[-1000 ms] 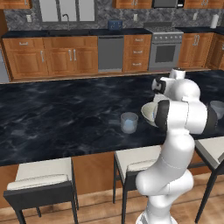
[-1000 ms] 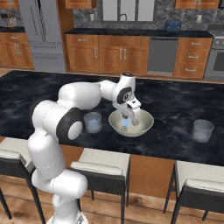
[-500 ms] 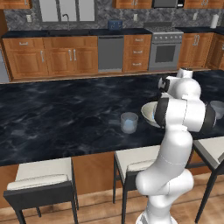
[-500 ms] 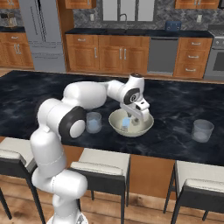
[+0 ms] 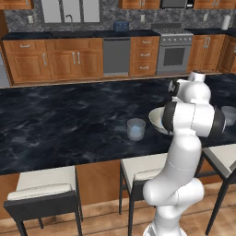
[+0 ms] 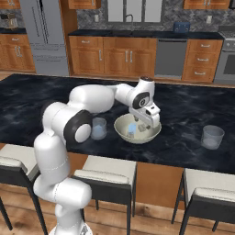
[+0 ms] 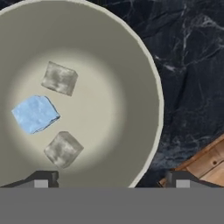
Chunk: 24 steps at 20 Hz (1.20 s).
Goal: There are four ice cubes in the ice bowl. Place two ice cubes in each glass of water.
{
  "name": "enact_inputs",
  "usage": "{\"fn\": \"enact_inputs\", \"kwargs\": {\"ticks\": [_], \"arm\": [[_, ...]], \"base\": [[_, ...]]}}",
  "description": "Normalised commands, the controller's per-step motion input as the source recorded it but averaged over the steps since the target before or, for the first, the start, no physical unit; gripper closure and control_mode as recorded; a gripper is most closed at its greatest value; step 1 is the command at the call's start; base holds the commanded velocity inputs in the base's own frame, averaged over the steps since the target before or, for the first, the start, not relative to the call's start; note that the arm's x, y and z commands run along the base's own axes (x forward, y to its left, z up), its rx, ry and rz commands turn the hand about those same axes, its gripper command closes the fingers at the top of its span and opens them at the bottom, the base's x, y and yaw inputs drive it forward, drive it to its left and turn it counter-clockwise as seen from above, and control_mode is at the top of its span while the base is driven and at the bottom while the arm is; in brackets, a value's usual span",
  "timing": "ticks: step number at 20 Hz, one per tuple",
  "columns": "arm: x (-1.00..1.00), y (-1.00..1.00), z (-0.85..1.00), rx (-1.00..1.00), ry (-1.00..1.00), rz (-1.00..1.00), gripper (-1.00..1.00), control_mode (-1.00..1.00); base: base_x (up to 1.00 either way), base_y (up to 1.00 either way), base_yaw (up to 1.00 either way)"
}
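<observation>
The claw (image 7: 112, 177) is held spread wide over the ice bowl (image 6: 120, 130), its two tips seen apart, one above the bowl's floor and one past the rim (image 7: 158, 109) over the dark marble counter (image 6: 183, 110). Three ice cubes (image 7: 35, 113) are seen lying loose and apart on the bowl's floor. One glass of water (image 6: 98, 128) is set just beside the bowl, the other glass (image 6: 212, 137) well apart from it near the counter's wooden edge, with stools (image 6: 105, 176) lined below.
</observation>
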Motion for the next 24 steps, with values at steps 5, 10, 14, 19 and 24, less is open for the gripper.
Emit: {"fn": "enact_inputs", "kwargs": {"ticks": [5, 10, 14, 19, 24], "arm": [[0.25, 0.00, 0.00, 0.02, 0.01, -0.01, -1.00, -1.00], [0.20, 0.00, -0.08, 0.06, 0.05, -0.04, -1.00, -1.00], [0.18, 0.03, -0.14, 0.07, 0.04, -0.05, -1.00, -1.00], [0.22, 0.08, -0.13, 0.05, 0.03, -0.06, -1.00, -1.00], [0.19, 0.03, -0.15, 0.00, 0.00, -0.04, -1.00, -1.00]], "base": [[0.00, 0.00, 0.00], [0.00, 0.00, 0.00], [0.00, 0.00, 0.00], [0.00, 0.00, 0.00], [0.00, 0.00, 0.00]]}}
